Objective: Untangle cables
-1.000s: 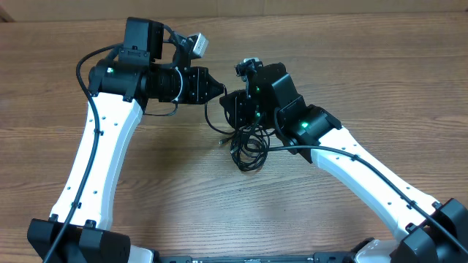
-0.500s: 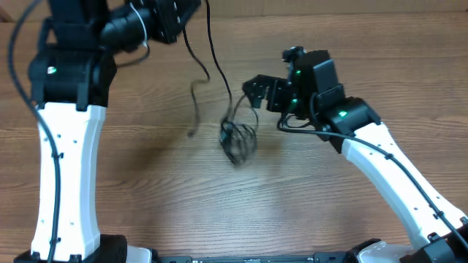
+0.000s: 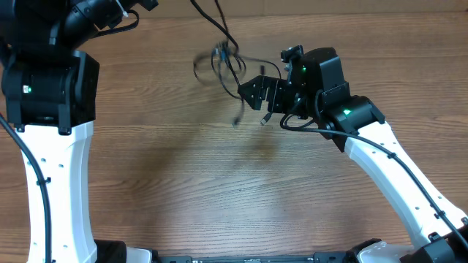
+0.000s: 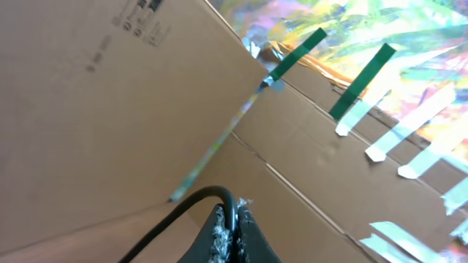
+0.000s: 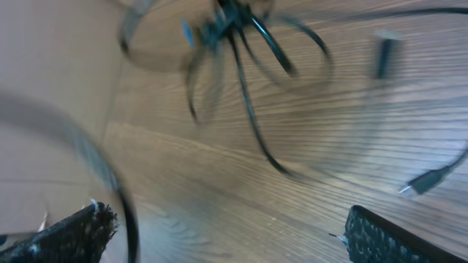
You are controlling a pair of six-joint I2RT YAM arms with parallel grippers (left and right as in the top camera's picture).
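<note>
The cables are a small black knot with loose loops, hanging from one strand that runs up past the overhead view's top edge. My left gripper is shut on that black strand, raised high with a cardboard wall behind it; its fingers lie beyond the overhead frame. My right gripper stands open just right of the dangling knot, with nothing between its fingers. In the right wrist view the knot is blurred ahead, and one blurred strand passes close by the left finger. A silver-tipped plug hangs loose below.
The raised left arm fills the left side of the overhead view. The right arm stretches in from the lower right. Another plug end hangs above the wooden table. Taped cardboard walls stand behind.
The left gripper has pulled its strand up and away, lifting the knot off the table toward the far edge. The right gripper has let go, opened wide and drawn back to the right.
</note>
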